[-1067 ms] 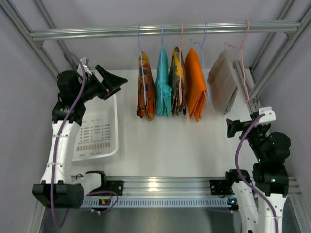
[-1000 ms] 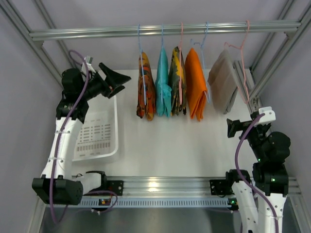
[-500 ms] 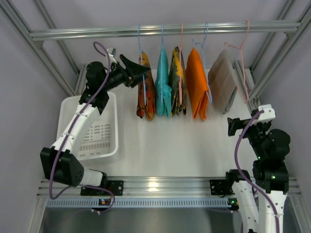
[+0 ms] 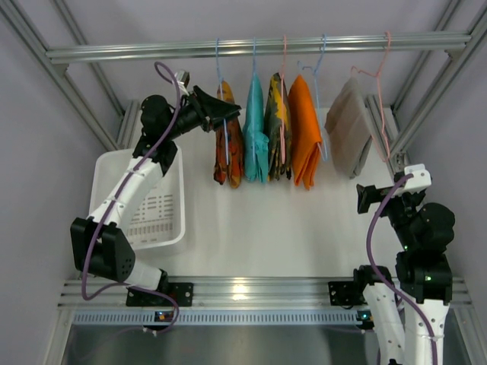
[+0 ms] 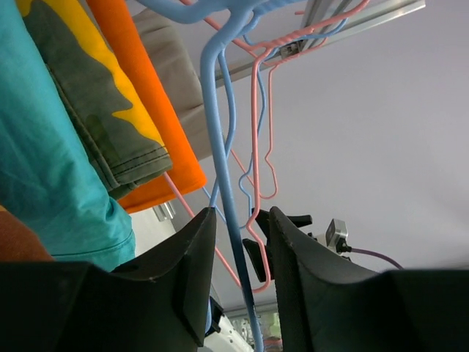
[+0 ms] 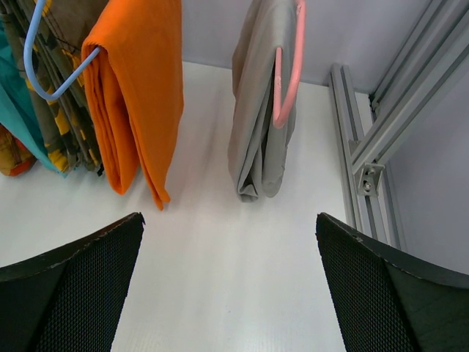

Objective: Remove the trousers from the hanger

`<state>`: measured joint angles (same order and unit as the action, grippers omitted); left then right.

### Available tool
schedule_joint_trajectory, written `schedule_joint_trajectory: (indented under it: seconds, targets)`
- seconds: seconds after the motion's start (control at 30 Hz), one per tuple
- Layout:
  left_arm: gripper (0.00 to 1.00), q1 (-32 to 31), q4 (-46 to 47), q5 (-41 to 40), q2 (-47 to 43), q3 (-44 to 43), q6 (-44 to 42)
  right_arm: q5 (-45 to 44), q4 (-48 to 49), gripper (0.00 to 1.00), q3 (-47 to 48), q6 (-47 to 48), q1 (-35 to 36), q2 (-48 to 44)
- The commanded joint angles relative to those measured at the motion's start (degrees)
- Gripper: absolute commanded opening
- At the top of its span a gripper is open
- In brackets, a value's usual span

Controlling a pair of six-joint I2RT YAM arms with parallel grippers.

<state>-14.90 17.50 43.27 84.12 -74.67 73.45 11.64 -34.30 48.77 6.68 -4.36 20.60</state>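
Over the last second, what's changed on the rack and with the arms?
The left gripper swung from above the white basket forward and right to the leftmost blue hanger; its open fingers now straddle the wire, nothing gripped. The right gripper and the hanging garments stayed put.

- In the overhead view the light is bright, even and diffuse. The white table (image 4: 251, 220) is almost washed out, and the shadows on it are faint and soft.
- A small glare spot sits on the front rail (image 4: 240, 293).
- In the left wrist view the background is bright. The left fingers (image 5: 183, 286) read as dark, soft-edged shapes, and the near blue hanger (image 5: 220, 147) is slightly blurred.
- In the right wrist view the orange cloth (image 6: 139, 88) is sharp. The right fingers (image 6: 66, 293) are dark with soft edges in the lower corners.
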Motion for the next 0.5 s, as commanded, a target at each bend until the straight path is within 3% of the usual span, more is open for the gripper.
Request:
schedule_joint_trajectory:
  seconds: [0.0,0.03,0.2,0.3,0.47]
  targets:
    - [0.40,0.0,5.3,1.5,-2.6,-0.3,3.2,-0.5,0.1,1.00,0.2,0.6,-0.6,-0.5]
    - [0.33,0.3,5.3,1.6,-2.6,0.0,5.3,-0.4,0.1,0.99,0.2,0.6,-0.6,-0.5]
    - [0.17,1.9,5.8,2.3,-2.9,1.9,10.8,-0.5,0.0,1.00,0.7,1.1,-0.6,-0.3]
    - [0.00,2.2,6.0,3.2,-2.6,2.0,12.5,-0.4,-0.2,1.00,0.9,1.1,-0.6,-0.1]
    - [0.00,2.4,8.6,4.3,-2.0,0.4,14.9,0.1,-0.3,1.00,1.6,1.1,-0.6,0.4]
